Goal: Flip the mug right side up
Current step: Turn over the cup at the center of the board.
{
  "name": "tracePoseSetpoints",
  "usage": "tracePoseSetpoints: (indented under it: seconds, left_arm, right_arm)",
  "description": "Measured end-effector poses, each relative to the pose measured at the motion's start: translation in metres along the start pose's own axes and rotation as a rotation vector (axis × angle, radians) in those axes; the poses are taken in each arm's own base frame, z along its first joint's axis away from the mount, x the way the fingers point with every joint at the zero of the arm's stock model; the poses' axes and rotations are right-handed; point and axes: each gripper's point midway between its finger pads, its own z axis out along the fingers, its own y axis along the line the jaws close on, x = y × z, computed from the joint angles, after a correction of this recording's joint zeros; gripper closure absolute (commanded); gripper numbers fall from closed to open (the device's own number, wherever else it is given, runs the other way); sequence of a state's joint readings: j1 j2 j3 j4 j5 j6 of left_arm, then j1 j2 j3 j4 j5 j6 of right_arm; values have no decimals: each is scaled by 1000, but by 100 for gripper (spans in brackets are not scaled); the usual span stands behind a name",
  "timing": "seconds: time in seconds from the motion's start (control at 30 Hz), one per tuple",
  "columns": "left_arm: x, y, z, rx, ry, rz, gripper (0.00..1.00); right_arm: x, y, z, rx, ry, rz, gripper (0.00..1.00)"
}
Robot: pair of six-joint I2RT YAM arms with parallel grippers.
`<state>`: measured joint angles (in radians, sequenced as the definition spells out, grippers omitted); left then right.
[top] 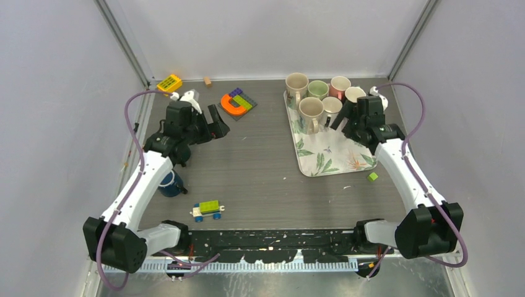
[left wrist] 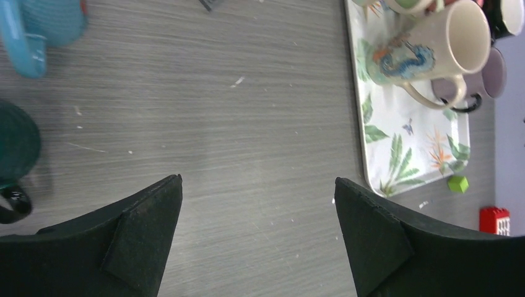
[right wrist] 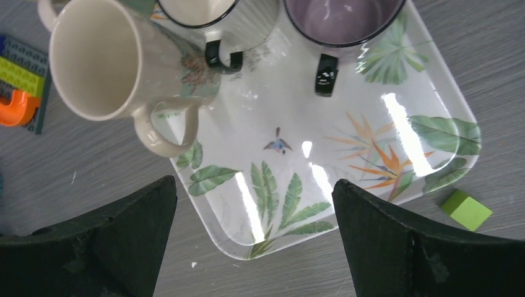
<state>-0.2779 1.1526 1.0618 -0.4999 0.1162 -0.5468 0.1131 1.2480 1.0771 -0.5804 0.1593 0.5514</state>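
Note:
A blue mug stands on the table beside my left arm, partly hidden under the forearm; I cannot tell which end is up. In the left wrist view a light blue mug shows blurred at the top left. A dark teal mug with a black handle sits at the left edge. My left gripper is open and empty over bare table, well away from these mugs. My right gripper is open and empty above the middle of the tray, by the mugs.
A leaf-patterned tray at the right holds several upright mugs, among them a tall cream mug and a purple mug. A green cube lies near it. Toy bricks, a yellow block and a toy car lie around.

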Motion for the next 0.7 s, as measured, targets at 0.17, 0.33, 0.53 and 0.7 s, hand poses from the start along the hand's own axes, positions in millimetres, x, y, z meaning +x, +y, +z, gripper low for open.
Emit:
tracePoseSetpoints:
  seconds: [0.17, 0.33, 0.53, 0.7]
  left_arm:
    - [-13, 24, 9, -98, -32, 5, 1]
    - [-17, 57, 22, -203, -22, -16, 0]
    - [-26, 91, 33, -296, -30, -44, 0]
    - [-34, 116, 43, -342, -42, -77, 0]
  right_arm:
    - [8, 35, -11, -89, 11, -57, 0]
    - [1, 71, -29, -189, -11, -89, 0]
    - [2, 86, -36, -242, -7, -101, 0]
    - [6, 90, -38, -261, 5, -108, 0]
